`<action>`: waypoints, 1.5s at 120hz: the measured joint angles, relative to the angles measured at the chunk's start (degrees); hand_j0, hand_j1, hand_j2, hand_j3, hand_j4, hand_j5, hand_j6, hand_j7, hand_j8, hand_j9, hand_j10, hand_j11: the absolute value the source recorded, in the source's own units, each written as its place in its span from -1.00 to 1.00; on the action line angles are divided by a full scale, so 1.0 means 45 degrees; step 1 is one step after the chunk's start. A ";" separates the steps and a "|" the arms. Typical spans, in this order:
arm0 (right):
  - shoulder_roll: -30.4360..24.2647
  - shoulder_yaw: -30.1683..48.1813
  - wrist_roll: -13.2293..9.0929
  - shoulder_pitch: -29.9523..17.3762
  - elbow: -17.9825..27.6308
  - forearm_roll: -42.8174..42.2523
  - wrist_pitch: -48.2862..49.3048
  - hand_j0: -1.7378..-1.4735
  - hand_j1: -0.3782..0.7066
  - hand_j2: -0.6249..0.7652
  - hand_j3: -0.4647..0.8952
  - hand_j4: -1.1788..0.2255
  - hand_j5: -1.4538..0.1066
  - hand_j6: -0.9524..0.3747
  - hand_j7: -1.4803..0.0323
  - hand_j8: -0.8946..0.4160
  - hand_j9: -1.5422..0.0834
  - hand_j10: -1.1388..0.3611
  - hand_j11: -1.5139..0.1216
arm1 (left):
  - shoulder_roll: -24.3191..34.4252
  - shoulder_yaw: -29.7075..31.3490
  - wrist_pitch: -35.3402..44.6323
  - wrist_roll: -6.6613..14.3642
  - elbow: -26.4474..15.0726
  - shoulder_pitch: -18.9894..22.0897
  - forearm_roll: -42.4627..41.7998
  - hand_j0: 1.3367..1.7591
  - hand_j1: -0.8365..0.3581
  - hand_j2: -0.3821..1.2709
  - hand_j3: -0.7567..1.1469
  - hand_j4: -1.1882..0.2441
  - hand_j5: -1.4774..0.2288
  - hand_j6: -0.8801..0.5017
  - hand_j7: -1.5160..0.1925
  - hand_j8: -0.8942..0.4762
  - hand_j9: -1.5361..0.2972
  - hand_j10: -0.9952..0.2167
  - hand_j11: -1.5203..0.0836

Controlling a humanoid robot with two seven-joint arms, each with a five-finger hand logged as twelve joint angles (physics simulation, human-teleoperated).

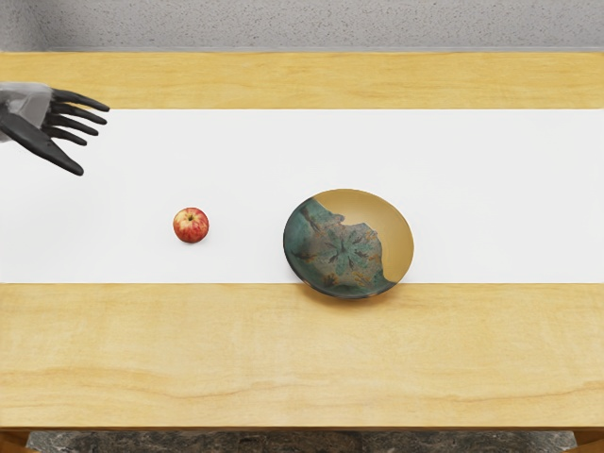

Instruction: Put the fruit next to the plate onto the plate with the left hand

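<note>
Left hand (pixel 52 127) sits at the table's ten o'clock corner, fingers spread wide and holding nothing, well apart from the work. It looks staged there so the reach down to the fruit runs unobstructed. The apple (pixel 191 226) stands on the white runner (pixel 472 170) at nine o'clock from the plate (pixel 392 236), near but not touching. That leaves a gap for fingers to close round it, so the lift has yet to begin.
</note>
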 joint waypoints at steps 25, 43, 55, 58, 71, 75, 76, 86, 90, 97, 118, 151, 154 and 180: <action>0.0000 -0.0081 0.0011 -0.0542 -0.0015 -0.0015 -0.0088 -0.40 -0.88 -0.11 -0.32 0.63 0.81 0.39 0.90 0.32 0.85 0.48 0.80 | 0.0151 0.0003 -0.0001 0.0005 0.0052 0.0101 0.0394 0.52 0.48 -0.48 -0.20 0.31 0.35 -0.09 0.39 -0.06 0.32 0.23 0.49; 0.0000 -0.0107 0.0001 -0.0796 -0.0017 -0.0038 -0.0108 -0.40 -0.88 -0.11 -0.32 0.63 0.81 0.39 0.90 0.32 0.85 0.48 0.80 | 0.0140 0.0003 -0.0002 0.0005 0.0024 -0.0005 0.1737 0.52 0.48 -0.47 -0.20 0.30 0.35 -0.10 0.39 -0.07 0.32 0.22 0.49; 0.0000 -0.0112 -0.0001 -0.0845 -0.0022 -0.0042 -0.0112 -0.40 -0.88 -0.11 -0.32 0.63 0.81 0.39 0.90 0.32 0.85 0.48 0.80 | 0.0361 0.0080 0.0017 0.0005 -0.0602 0.0059 0.2346 0.52 0.47 -0.47 -0.20 0.29 0.34 -0.11 0.38 -0.08 0.31 0.21 0.48; 0.0000 -0.0112 -0.0001 -0.0851 -0.0024 -0.0043 -0.0112 -0.40 -0.88 -0.11 -0.32 0.63 0.81 0.39 0.90 0.32 0.85 0.48 0.80 | 0.0432 0.0298 0.0221 0.0005 -0.0934 -0.0008 0.2453 0.52 0.46 -0.47 -0.20 0.29 0.33 -0.11 0.38 -0.08 0.30 0.21 0.47; 0.0000 -0.0114 -0.0001 -0.0866 -0.0027 -0.0045 -0.0113 -0.40 -0.88 -0.11 -0.32 0.63 0.81 0.39 0.90 0.32 0.85 0.48 0.80 | 0.0717 0.2485 0.2833 -0.0006 -0.2816 -0.1453 0.2635 0.52 0.45 -0.47 -0.20 0.28 0.32 -0.12 0.37 -0.09 0.30 0.20 0.46; 0.0000 -0.0114 -0.0001 -0.0869 -0.0027 -0.0045 -0.0114 -0.40 -0.88 -0.11 -0.32 0.63 0.81 0.39 0.90 0.32 0.85 0.48 0.80 | 0.0722 0.3094 0.3831 -0.0008 -0.3387 -0.1606 0.2667 0.52 0.45 -0.47 -0.20 0.28 0.32 -0.12 0.36 -0.09 0.29 0.19 0.46; 0.0000 -0.0114 -0.0001 -0.0869 -0.0028 -0.0045 -0.0114 -0.40 -0.88 -0.11 -0.32 0.63 0.81 0.39 0.90 0.32 0.85 0.48 0.80 | 0.0722 0.3248 0.4089 -0.0009 -0.3541 -0.1653 0.2678 0.52 0.45 -0.47 -0.20 0.28 0.32 -0.12 0.36 -0.09 0.29 0.19 0.46; 0.0000 -0.0114 -0.0002 -0.0872 -0.0027 -0.0045 -0.0114 -0.40 -0.88 -0.11 -0.32 0.63 0.81 0.39 0.90 0.32 0.85 0.48 0.80 | 0.0780 0.4944 0.7038 -0.0012 -0.5246 -0.2424 0.2745 0.52 0.44 -0.47 -0.20 0.27 0.32 -0.13 0.36 -0.10 0.29 0.19 0.46; 0.0000 -0.0114 -0.0002 -0.0873 -0.0027 -0.0045 -0.0114 -0.40 -0.88 -0.11 -0.32 0.63 0.81 0.39 0.90 0.32 0.85 0.48 0.80 | 0.0745 0.5533 0.8133 -0.0012 -0.5817 -0.2498 0.2764 0.52 0.44 -0.47 -0.20 0.27 0.32 -0.13 0.36 -0.10 0.29 0.19 0.45; 0.0000 -0.0114 -0.0002 -0.0874 -0.0028 -0.0045 -0.0114 -0.40 -0.88 -0.11 -0.32 0.63 0.81 0.39 0.90 0.32 0.85 0.48 0.80 | 0.0774 0.6272 0.9491 -0.0013 -0.6690 -0.2490 0.2786 0.52 0.44 -0.47 -0.20 0.27 0.31 -0.13 0.36 -0.10 0.29 0.19 0.45; 0.0000 -0.0114 -0.0002 -0.0874 -0.0024 -0.0046 -0.0114 -0.40 -0.88 -0.11 -0.32 0.63 0.81 0.39 0.90 0.32 0.85 0.48 0.80 | -0.0155 0.7873 1.1872 -0.0026 -0.8230 -0.3256 0.2789 0.52 0.43 -0.47 -0.20 0.27 0.31 -0.13 0.35 -0.11 0.28 0.18 0.45; 0.0000 -0.0114 -0.0002 -0.0875 -0.0023 -0.0046 -0.0114 -0.40 -0.88 -0.11 -0.32 0.63 0.81 0.39 0.90 0.32 0.85 0.48 0.80 | -0.2792 1.0325 1.3306 -0.0016 -0.8762 -0.4925 0.2687 0.52 0.37 -0.46 -0.20 0.23 0.26 -0.17 0.31 -0.15 0.24 0.13 0.40; 0.0000 -0.0114 -0.0002 -0.0875 -0.0020 -0.0046 -0.0114 -0.40 -0.88 -0.11 -0.32 0.63 0.81 0.39 0.90 0.32 0.85 0.48 0.80 | -0.2918 1.0487 1.3367 -0.0015 -0.8783 -0.4971 0.2686 0.52 0.37 -0.46 -0.20 0.22 0.26 -0.18 0.30 -0.15 0.24 0.13 0.39; 0.0000 -0.0114 -0.0002 -0.0875 -0.0027 -0.0046 -0.0114 -0.40 -0.88 -0.11 -0.32 0.63 0.81 0.39 0.90 0.32 0.85 0.48 0.80 | -0.4745 1.1778 1.4970 0.0011 -0.8649 -0.5232 0.2695 0.52 0.33 -0.46 -0.20 0.20 0.24 -0.20 0.28 -0.17 0.21 0.10 0.37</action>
